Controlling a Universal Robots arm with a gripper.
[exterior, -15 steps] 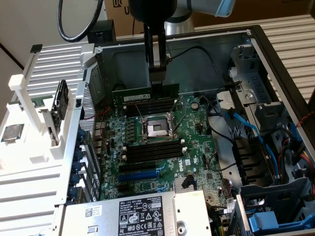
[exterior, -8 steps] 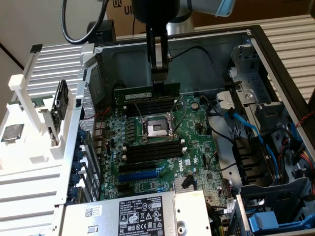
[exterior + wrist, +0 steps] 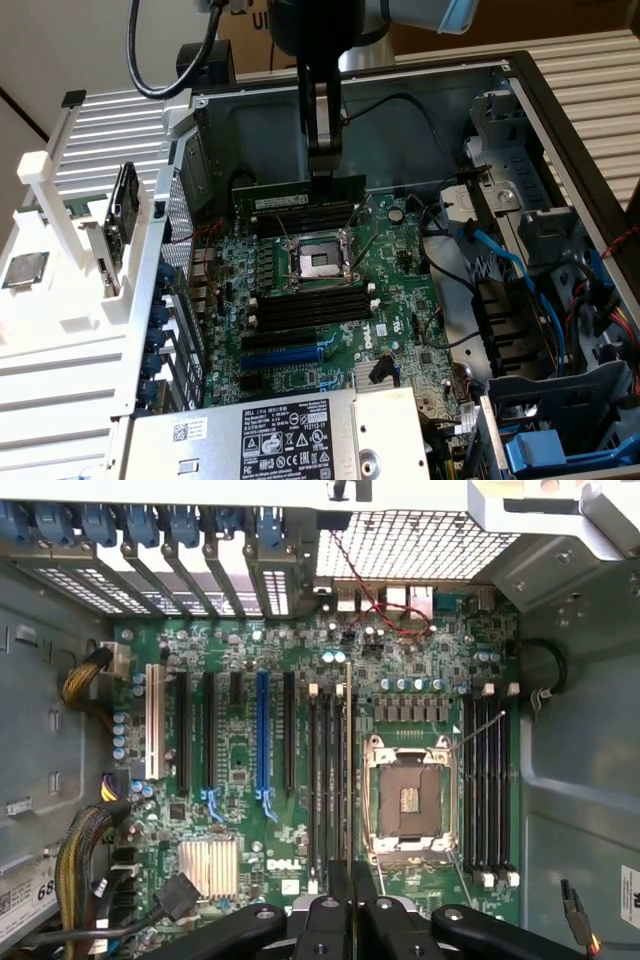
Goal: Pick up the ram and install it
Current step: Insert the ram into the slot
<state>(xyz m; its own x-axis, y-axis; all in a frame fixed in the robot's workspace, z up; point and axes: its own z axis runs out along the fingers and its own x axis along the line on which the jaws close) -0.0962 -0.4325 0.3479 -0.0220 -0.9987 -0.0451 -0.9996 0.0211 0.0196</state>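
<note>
The ram (image 3: 295, 197), a long green stick with a pale sticker, hangs level above the motherboard (image 3: 400, 262) inside the open computer case. My gripper (image 3: 323, 172) comes straight down from above and is shut on the ram's top edge near its middle. In the wrist view the ram (image 3: 348, 770) appears edge-on as a thin line running beside the black memory slots (image 3: 322, 780) and the CPU socket (image 3: 410, 798), with my gripper (image 3: 350, 912) clamped on it. Which slot it hangs over I cannot tell, and it looks clear of the board.
More black memory slots (image 3: 310, 308) lie on the near side of the CPU socket (image 3: 318, 263), then a blue slot (image 3: 290, 355). A power supply (image 3: 280, 435) sits at the front, blue and black cables (image 3: 500, 265) and drive bays at the exterior view's right, a white rack (image 3: 70, 250) at its left.
</note>
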